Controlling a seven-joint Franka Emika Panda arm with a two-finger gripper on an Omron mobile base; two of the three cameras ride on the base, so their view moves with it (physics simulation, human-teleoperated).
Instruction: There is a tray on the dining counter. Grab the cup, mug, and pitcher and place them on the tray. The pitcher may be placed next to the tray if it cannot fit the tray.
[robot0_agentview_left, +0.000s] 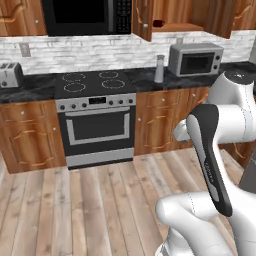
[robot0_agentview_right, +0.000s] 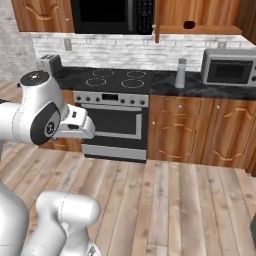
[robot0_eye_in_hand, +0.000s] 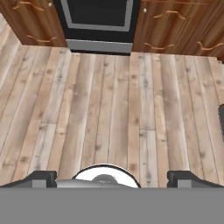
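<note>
The pitcher, tall and grey-clear, stands on the back kitchen counter between the stove and a countertop microwave; the right base view has the pitcher too. The mug, dark maroon, sits on a shelf of the open upper cabinet above it, and the mug appears there from the right as well. My gripper hangs over the wooden floor, well short of the counter, with its dark fingertips wide apart and nothing between them. The cup, the tray and the dining counter are out of view.
A stove with oven faces me across the plank floor. A toaster stands at the counter's left and a microwave at its right. The upper cabinet's door hangs open. Something dark cuts the hand view's right edge.
</note>
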